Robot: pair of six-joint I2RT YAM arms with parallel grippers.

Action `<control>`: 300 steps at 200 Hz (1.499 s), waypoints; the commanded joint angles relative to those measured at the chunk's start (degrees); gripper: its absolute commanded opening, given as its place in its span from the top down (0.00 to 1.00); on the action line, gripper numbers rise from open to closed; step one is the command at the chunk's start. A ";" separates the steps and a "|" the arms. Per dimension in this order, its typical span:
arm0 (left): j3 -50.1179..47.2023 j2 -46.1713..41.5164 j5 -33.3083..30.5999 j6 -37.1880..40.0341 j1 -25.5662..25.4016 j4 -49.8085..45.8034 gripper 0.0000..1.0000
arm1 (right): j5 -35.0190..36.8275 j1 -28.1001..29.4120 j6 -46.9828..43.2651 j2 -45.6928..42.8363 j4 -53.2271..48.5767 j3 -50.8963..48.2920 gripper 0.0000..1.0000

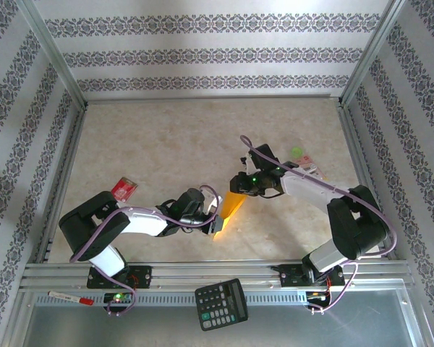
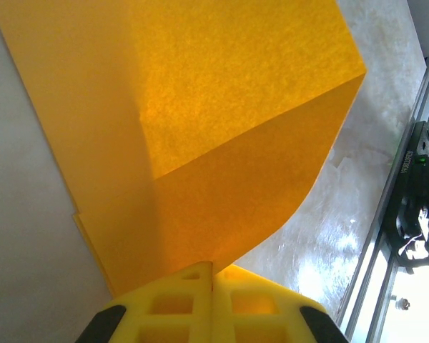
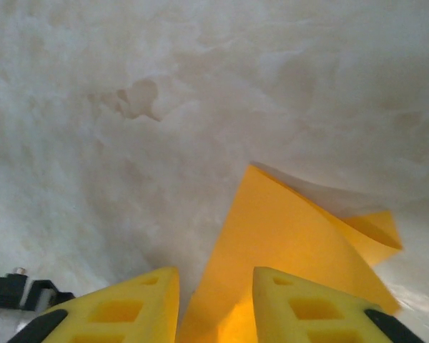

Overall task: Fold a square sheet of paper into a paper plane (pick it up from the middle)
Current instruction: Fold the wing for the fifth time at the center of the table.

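Note:
The square sheet of paper (image 1: 233,206) is orange-yellow and held up off the table between the two arms. It is folded over on itself, with a diagonal crease and a curling flap (image 2: 222,143). My left gripper (image 1: 218,225) is shut on the sheet's lower edge, and its yellow fingertips meet on the paper (image 2: 213,266). My right gripper (image 1: 239,184) is at the sheet's upper end. In the right wrist view its gripper (image 3: 216,275) stands open, with the paper (image 3: 286,236) running up between the spread fingers and a gap on the left side.
A black calculator (image 1: 221,303) lies on the metal ledge in front of the rails (image 1: 217,271), and a red pen (image 1: 71,297) lies at the left. On the table are a red packet (image 1: 125,189) at the left, and a green object (image 1: 296,152) and a pink packet (image 1: 312,168) at the right.

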 commanded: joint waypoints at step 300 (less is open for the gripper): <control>-0.31 -0.81 2.15 2.58 0.85 -2.41 1.00 | 5.56 -5.44 -3.35 10.37 -8.51 5.08 0.98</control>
